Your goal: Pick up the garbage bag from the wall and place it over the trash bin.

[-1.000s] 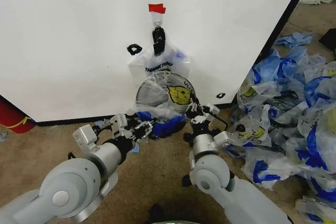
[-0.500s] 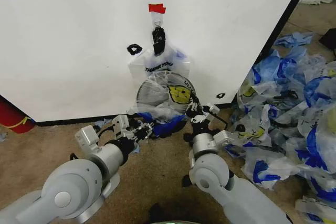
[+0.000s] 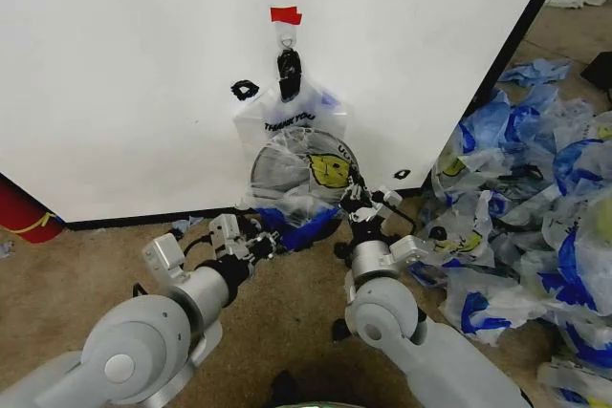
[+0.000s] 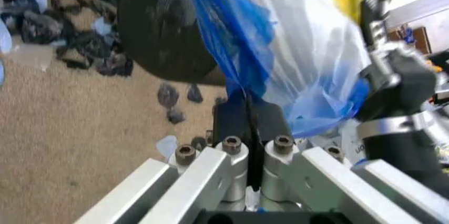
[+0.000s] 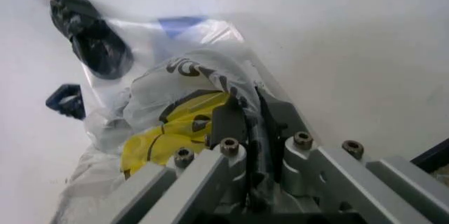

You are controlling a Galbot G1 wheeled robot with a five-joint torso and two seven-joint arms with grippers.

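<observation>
Setting: brown carpet floor in front of the wall [image 3: 143,74], a white panel with a black base strip; I had the head camera looking down at it.
Hook area: red tape [image 3: 285,15] marked the hook; another bag hung there under a black knot, its "THANK YOU" print facing me.
Garbage bag [image 3: 306,183]: off the wall, stretched low against the panel between my two grippers, smiley face up, blue handle part trailing toward the left.
Trash bin [image 3: 263,171]: small round black bin lying right behind and under the bag; its dark body showed beside the blue plastic in the left wrist view [image 4: 165,34].
Left gripper [image 3: 260,243]: fingers pressed together on the blue edge of the bag [image 4: 242,103], held low so I could keep that side of the mouth taut.
Right gripper [image 3: 361,205]: pinched tight on the clear film by the smiley [image 5: 253,124], opposite side, so the opening stayed spread.
Stage, my read: bag being drawn over the bin, not yet seated.
Clutter: heap of blue-and-white bags [image 3: 526,207] on the right, well apart; not mine to touch.
Risk: thin film could tear or slip out.
</observation>
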